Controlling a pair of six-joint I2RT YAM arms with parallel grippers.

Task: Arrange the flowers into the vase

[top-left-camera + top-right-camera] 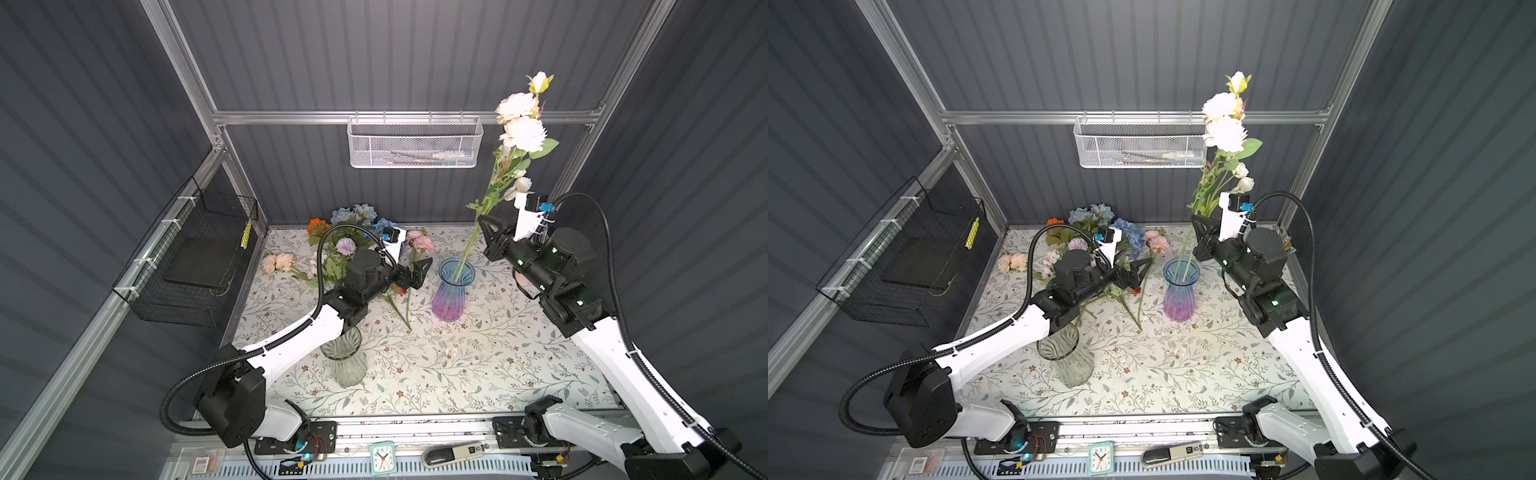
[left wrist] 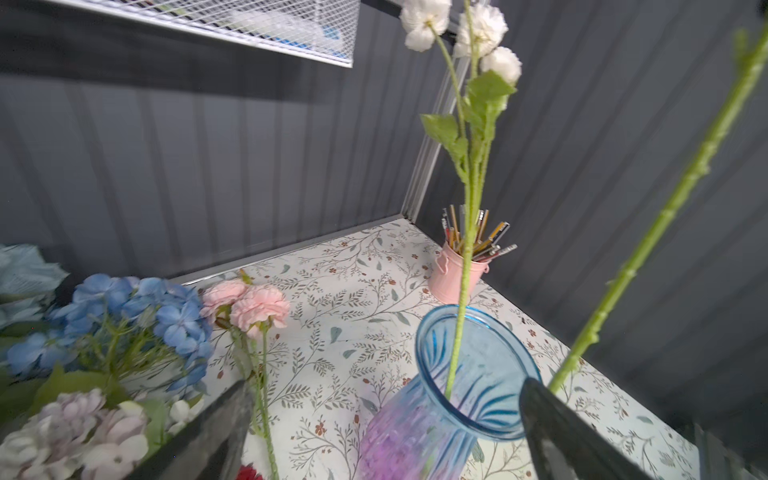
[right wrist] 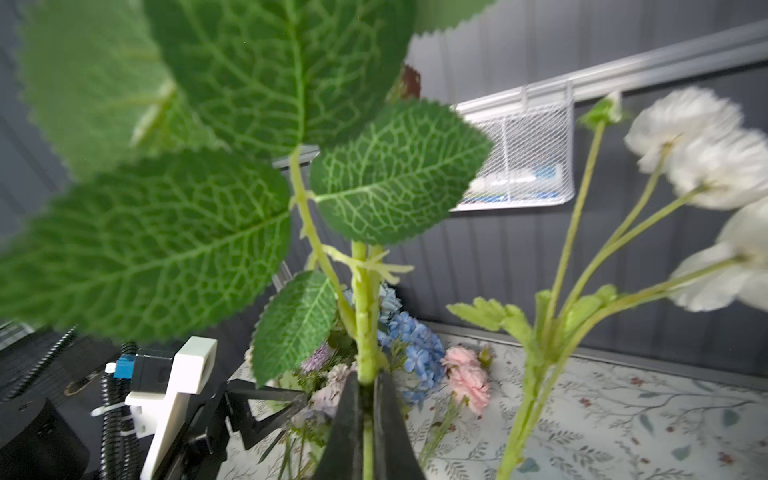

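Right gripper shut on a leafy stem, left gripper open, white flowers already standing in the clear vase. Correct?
One slip: the white flowers stand in the blue vase, not the clear vase. The left wrist view shows their stem going down through its mouth. The rest holds: the right gripper is shut on a leafy stem, and the left gripper is open.

Bright, even overhead light on the tablecloth (image 1: 478, 365), soft shadows, blurred close leaves (image 3: 91, 91) (wrist views, edge-stretched).
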